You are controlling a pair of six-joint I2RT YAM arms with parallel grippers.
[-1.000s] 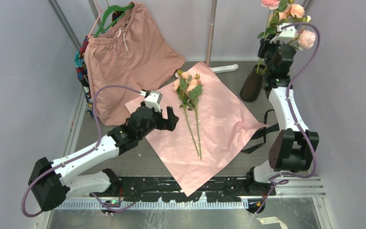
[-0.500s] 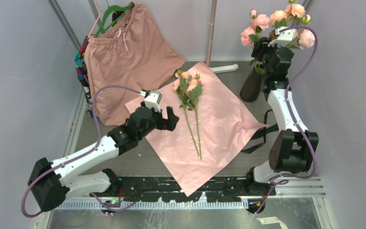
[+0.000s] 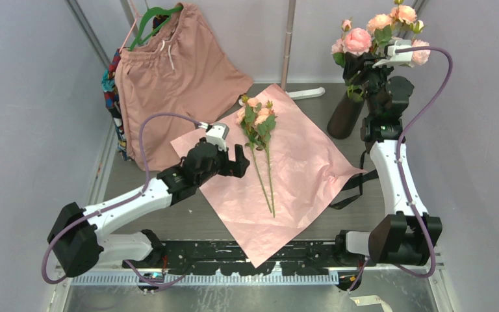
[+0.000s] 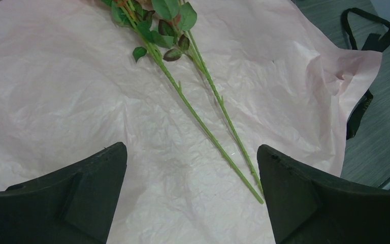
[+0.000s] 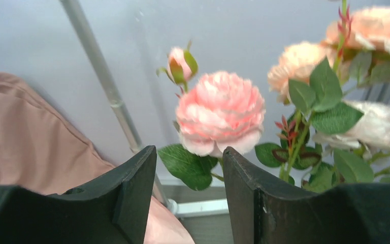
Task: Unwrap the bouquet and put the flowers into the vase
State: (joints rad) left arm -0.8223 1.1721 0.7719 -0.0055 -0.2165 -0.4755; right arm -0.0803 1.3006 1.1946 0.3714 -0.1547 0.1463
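On the spread paper (image 3: 299,175): logged flowers (image 3: 258,123) lying loose, well apart from the vase (image 3: 343,117). Found left gripper (image 3: 238,160) beside the stems, jaws wide, empty; right gripper (image 5: 189,151) by vased blooms (image 3: 357,40), jaws parted, holding nothing. Judged mid-transfer; next needed a close on stems.

Two stems of flowers (image 3: 258,123) are lying on one sheet of pink paper (image 3: 299,162), with one black ribbon (image 4: 373,39) trailing beside it. One black vase (image 3: 343,120) is holding at least five blooms (image 3: 357,40), while one pair of shorts (image 3: 169,71) is hanging on one green hanger (image 3: 141,26). Two tools are showing: the left tool (image 4: 192,148) and the right tool (image 5: 189,151).
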